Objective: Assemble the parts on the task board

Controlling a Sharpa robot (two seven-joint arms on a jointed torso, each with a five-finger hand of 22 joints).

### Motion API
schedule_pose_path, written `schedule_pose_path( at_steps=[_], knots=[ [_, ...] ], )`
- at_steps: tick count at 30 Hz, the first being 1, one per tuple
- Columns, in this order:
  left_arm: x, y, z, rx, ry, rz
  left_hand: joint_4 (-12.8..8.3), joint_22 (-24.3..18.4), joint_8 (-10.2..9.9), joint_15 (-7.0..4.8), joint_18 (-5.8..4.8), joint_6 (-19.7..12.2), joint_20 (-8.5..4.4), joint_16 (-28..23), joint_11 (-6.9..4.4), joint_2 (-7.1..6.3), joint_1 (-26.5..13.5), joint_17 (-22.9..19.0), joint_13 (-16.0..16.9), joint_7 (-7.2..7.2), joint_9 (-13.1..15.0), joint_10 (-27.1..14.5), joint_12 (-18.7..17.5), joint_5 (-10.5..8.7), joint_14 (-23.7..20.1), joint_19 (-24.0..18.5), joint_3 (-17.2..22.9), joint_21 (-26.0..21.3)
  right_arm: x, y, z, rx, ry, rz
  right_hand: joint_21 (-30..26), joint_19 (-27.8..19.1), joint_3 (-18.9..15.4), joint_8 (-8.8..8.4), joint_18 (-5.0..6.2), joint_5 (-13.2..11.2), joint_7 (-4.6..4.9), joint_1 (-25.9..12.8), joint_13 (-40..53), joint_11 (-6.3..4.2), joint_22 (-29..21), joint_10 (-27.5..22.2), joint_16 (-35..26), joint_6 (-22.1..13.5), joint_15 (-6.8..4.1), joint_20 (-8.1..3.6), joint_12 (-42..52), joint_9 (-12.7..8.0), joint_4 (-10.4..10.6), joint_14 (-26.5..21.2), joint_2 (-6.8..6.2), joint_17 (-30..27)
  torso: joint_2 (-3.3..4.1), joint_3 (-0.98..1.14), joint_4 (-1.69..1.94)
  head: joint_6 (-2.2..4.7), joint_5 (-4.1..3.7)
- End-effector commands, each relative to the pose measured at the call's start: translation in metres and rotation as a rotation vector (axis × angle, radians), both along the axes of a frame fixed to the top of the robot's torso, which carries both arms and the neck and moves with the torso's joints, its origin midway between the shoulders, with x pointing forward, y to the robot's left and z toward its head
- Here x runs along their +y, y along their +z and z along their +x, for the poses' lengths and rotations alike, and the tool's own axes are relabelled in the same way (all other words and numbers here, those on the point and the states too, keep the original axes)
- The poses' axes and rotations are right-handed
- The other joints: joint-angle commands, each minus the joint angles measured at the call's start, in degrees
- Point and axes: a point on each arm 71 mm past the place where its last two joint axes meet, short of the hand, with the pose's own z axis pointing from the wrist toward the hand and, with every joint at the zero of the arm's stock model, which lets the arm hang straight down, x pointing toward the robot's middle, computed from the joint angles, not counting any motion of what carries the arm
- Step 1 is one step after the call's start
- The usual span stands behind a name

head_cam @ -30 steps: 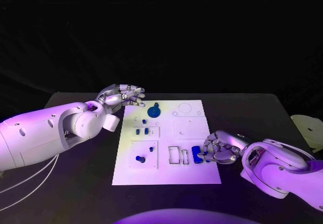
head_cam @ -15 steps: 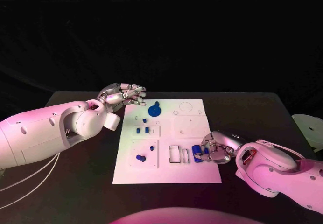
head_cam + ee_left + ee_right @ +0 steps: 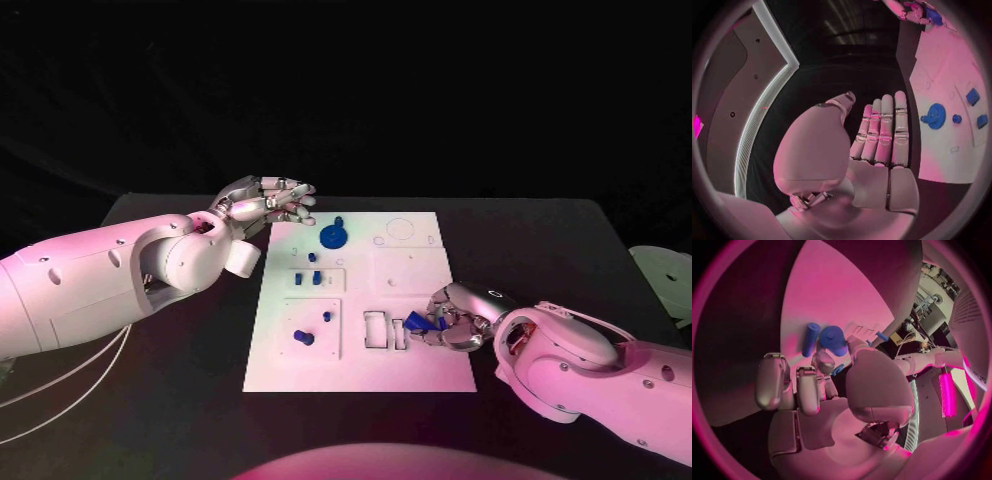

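The white task board lies in the middle of the black table. My right hand is at the board's near right edge and pinches a blue part between thumb and finger, lifted off the board. The right wrist view shows that part at the fingertips, with a second blue part lying on the board beside it. My left hand hovers at the board's far left corner; its fingers are stretched out and hold nothing. A blue gear-like disc stands near it.
Small blue pieces sit in the board's left column, and another in the near left square. Two narrow slots lie left of my right hand. A white object is at the table's right edge.
My right hand has closed on one blue part at the board's near right and come down a little, shifting slightly left. The left hand has hardly moved.
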Motion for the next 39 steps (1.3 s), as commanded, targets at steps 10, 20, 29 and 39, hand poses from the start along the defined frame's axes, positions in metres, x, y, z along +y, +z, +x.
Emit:
schedule_pose_path(
  at_steps=[10,20,29,39],
  knots=[
    [-0.002,0.002,-0.001,-0.012,-0.016,-0.019,-0.12,-0.10,0.19,-0.08,0.65,-0.42,0.10,0.23,0.05,0.43,0.25,-0.05,0.07,0.17,0.07,-0.26,0.33,0.11,-0.47,0.42,-0.32,-0.21,0.000,-0.006,-0.007,-0.019,-0.044,0.021,2.47,1.30,0.91,1.78,-1.19,1.13,-1.06,5.91,4.64,-0.96,9.55,3.18,1.06,1.69,-0.62,-0.36,4.61,0.86,-0.27,4.03,3.63,4.07,-0.04,-0.04,0.01,0.04,0.06],
    [-0.001,0.002,-0.001,-0.012,-0.014,-0.017,-0.04,-0.16,0.21,-0.07,0.65,-0.45,0.11,0.27,0.05,0.46,0.24,-0.07,0.10,0.17,0.09,-0.33,0.39,0.12,-0.52,0.44,-0.39,-0.31,0.007,0.016,-0.012,-0.070,-0.054,0.138,3.80,1.81,3.46,2.53,-1.44,0.47,-1.90,8.24,6.89,-1.69,10.14,4.81,1.39,3.26,-1.22,-0.86,6.80,1.02,-0.27,4.18,4.52,4.87,-0.09,-0.09,-0.04,0.22,-0.02],
    [-0.002,0.002,-0.001,-0.017,-0.018,-0.021,-0.03,-0.18,0.22,-0.07,0.65,-0.46,0.11,0.29,0.05,0.49,0.27,-0.08,0.11,0.17,0.10,-0.34,0.41,0.13,-0.53,0.44,-0.39,-0.33,0.026,0.021,-0.014,-0.045,-0.022,0.186,3.85,1.85,4.00,2.67,-1.45,0.92,-2.00,7.82,7.12,-1.80,10.20,5.05,1.46,3.57,-1.33,-0.99,6.99,1.04,0.01,4.22,4.84,5.04,-0.04,-0.06,0.02,0.23,-0.38],
    [-0.004,0.002,-0.001,-0.017,-0.021,-0.023,-0.02,-0.20,0.23,-0.07,0.65,-0.45,0.11,0.31,0.04,0.55,0.33,-0.09,0.12,0.16,0.11,-0.36,0.44,0.14,-0.55,0.46,-0.38,-0.36,0.045,0.012,-0.012,0.022,0.027,0.180,3.60,1.80,4.13,3.10,-1.42,0.56,-2.20,3.92,7.45,-1.97,10.27,5.56,1.47,4.41,-1.47,-1.16,7.09,1.10,0.16,4.21,5.07,5.03,0.03,-0.05,0.09,0.16,-0.31]
  ],
)
